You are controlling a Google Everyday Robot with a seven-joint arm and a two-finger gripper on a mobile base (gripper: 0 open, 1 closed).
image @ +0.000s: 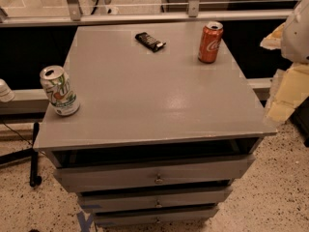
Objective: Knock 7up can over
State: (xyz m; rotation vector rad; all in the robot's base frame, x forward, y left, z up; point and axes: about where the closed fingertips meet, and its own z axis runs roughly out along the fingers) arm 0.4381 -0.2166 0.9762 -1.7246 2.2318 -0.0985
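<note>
Grey and bare across its middle, the desk (159, 100) is carrying three things. The 7up can (60, 91) is standing upright at the near left corner, close to both the left and the front edge. A red cola can (210, 42) is standing near the far right side, and a dark snack bar (150, 41) is lying at the back. The gripper (287, 88) is hanging off the desk's right side, at the border of the view, well apart from the 7up can; whether the jaws are open or closed I cannot tell.

The risk, as I am judging it, is lying in the corner. A push travelling leftward or toward the front is likely sending the can off the desk onto the floor rather than tipping it. A careless crossing from the right is also threatening the cola can. The wide open middle is offering the safest path and landing room.
</note>
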